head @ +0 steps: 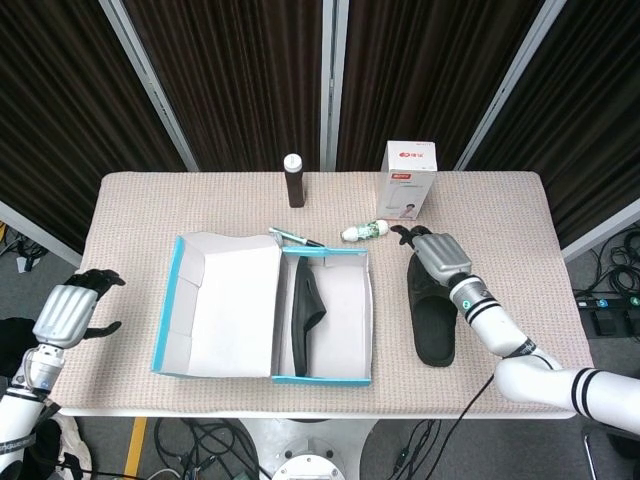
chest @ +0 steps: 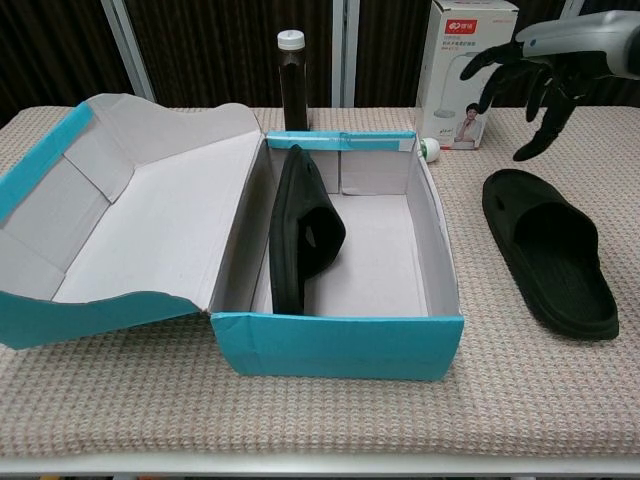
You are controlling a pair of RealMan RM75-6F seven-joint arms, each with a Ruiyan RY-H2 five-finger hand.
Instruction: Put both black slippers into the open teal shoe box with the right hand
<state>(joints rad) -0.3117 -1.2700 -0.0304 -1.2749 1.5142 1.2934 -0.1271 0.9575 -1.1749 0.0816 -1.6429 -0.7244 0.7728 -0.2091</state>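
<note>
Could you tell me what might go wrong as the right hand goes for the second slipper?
The right hand hovers open above the loose slipper, so a grasp could slip. The slipper in the box leans on edge against the left wall and could topple when the second goes in. The small bottle lies nearby and might get knocked.

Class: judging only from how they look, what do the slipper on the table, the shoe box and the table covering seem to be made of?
Slipper on the table: probably moulded foam or rubber; matte black, one seamless piece.
Shoe box: cardboard; thin folded flaps, teal outside, grey-white inside.
Table covering: looks like woven or knitted fabric; beige with a regular nubby texture.
</note>
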